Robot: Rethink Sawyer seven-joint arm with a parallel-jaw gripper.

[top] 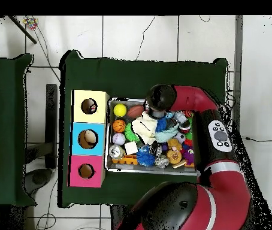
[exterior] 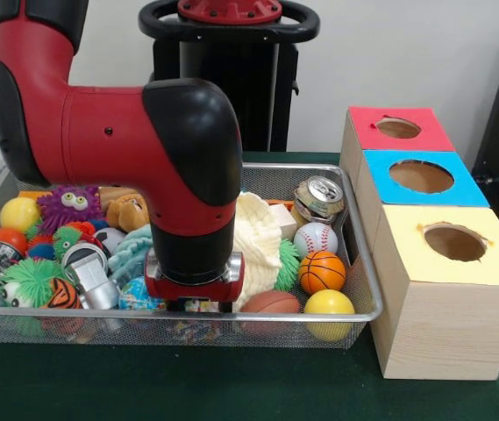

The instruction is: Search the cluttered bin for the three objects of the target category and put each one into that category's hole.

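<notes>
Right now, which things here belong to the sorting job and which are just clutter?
Job: bin; yellow-topped box's hole; claw, down in the bin. Flecked rope bundles: none clearly visible.
Clutter: basketball; baseball; crushed can; cream knitted cloth; yellow ball; blue-topped box; red-topped box.

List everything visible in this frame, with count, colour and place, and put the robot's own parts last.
bin: one, silver wire mesh, on the green table
boxes: three, pale wood, beside the bin; tops red, blue, yellow, one round hole each
yellow balls: two, one at each end of the bin
basketball: one, orange
baseball: one, white
football: one, brown, by the front rim
can: one, silver, far corner
cream cloth: one, mid-bin
purple spiky toy: one, with eyes
green spiky balls: two
arm: one, red and black, reaching down into the bin
gripper: one, low among the clutter, mostly hidden
</notes>
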